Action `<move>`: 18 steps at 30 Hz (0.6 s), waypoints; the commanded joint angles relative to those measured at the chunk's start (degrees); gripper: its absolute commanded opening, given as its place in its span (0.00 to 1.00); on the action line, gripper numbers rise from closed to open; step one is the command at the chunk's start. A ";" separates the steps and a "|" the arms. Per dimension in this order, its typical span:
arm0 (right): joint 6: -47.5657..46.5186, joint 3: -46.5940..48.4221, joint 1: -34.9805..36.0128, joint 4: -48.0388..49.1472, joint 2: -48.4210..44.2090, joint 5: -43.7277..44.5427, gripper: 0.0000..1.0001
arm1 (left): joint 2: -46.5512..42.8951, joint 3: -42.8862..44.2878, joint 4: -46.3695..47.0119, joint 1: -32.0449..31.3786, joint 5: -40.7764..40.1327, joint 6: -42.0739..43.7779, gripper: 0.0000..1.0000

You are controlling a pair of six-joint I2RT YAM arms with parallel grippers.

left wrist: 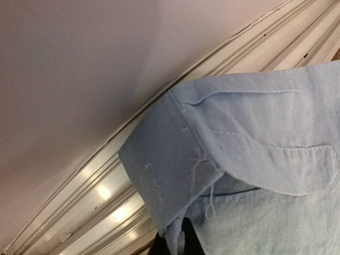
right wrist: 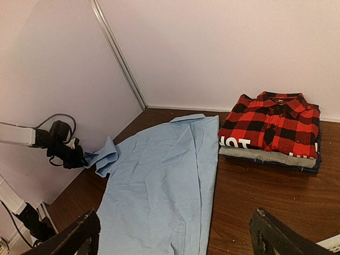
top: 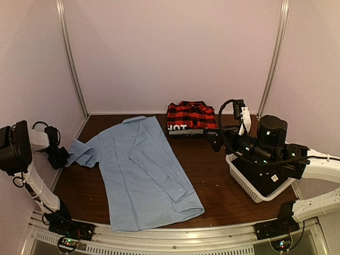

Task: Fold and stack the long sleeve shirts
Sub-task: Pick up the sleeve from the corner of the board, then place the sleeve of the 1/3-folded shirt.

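brown wood carries everything i can see: the desk (top: 212,175), with pale walls close around it. at its left edge my left gripper (top: 59,155) has its jaws closed on the cuff of the light blue shirt (top: 143,170). the left wrist view is filled by that cuff, doubled over just above one dark fingertip (left wrist: 188,244), and from the right wrist view the sleeve end stands raised off the wood at the gripper. the rest of the shirt lies spread flat over the left and middle of the desk, collar toward the far edge, hem at the near edge, its other sleeve folded in across the body. right of the collar, near the far edge and apart from the blue cloth, the red-and-black plaid shirt (top: 191,116) sits folded, collar up, on top of a small stack of folded clothes (right wrist: 268,155); white lettering shows on its lower edge, a grey layer under it. further right, at the right edge, a white mesh basket (top: 247,183) stands with the right arm reaching above it. my right gripper (right wrist: 175,215) hangs in the air, jaws spread wide and empty.
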 commanded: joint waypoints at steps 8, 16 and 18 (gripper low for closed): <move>1.72 2.65 -0.60 -1.05 1.96 -2.71 0.99 | -15.15 0.95 -1.87 -4.95 1.75 3.03 0.00; 6.03 2.18 -0.68 4.58 4.84 -3.41 1.00 | -22.21 10.63 -1.82 -21.27 2.89 9.30 0.00; 6.57 3.13 -0.70 4.66 6.82 -3.90 1.00 | -22.51 11.36 -1.69 -25.42 4.26 9.41 0.00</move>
